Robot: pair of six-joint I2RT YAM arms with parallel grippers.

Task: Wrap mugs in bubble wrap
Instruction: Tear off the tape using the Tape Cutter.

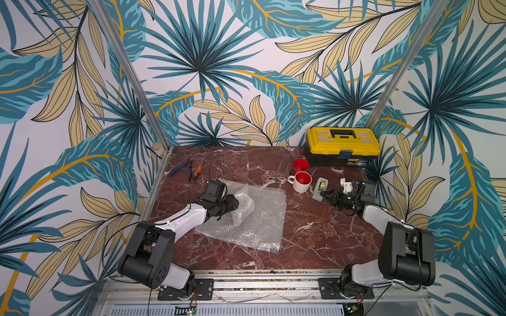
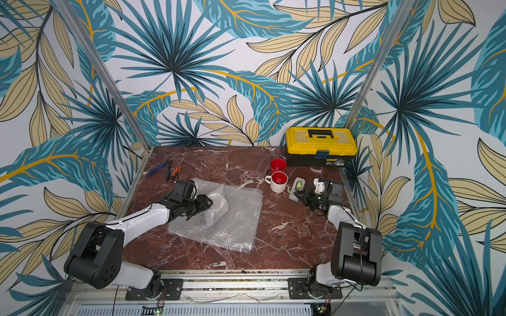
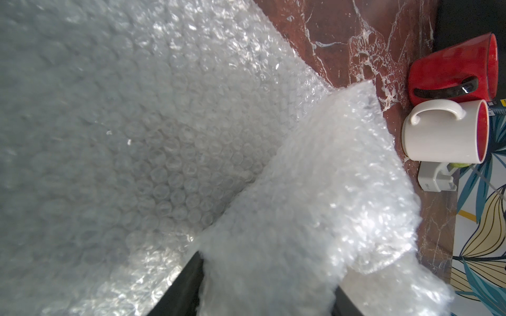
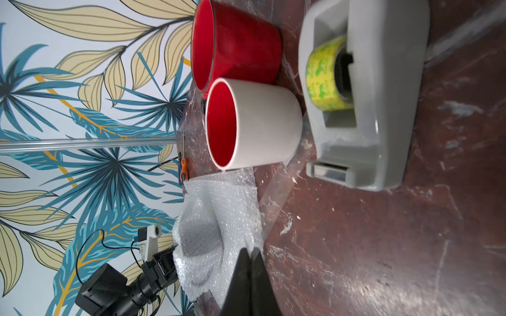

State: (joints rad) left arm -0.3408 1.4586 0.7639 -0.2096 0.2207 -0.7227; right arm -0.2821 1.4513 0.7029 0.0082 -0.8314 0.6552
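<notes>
A bubble wrap (image 1: 260,221) sheet lies flat on the marble table (image 1: 315,246). My left gripper (image 1: 237,203) (image 3: 268,273) is part open around a raised, bunched bundle of wrap (image 1: 244,208) (image 3: 315,205) on that sheet. In the right wrist view a greyish rounded shape (image 4: 198,238) shows dimly through this bundle. The all-red mug (image 1: 300,165) (image 3: 451,68) and the white mug with red inside (image 1: 302,182) (image 4: 262,123) stand upright together at the back right. My right gripper (image 1: 325,194) (image 4: 249,250) is shut and empty, raised beside the tape dispenser.
A grey tape dispenser (image 1: 319,188) (image 4: 364,109) sits right of the white mug. A yellow toolbox (image 1: 342,146) stands in the back right corner. Blue pliers (image 1: 180,168) and an orange screwdriver (image 1: 197,169) lie at the back left. Patterned walls close three sides.
</notes>
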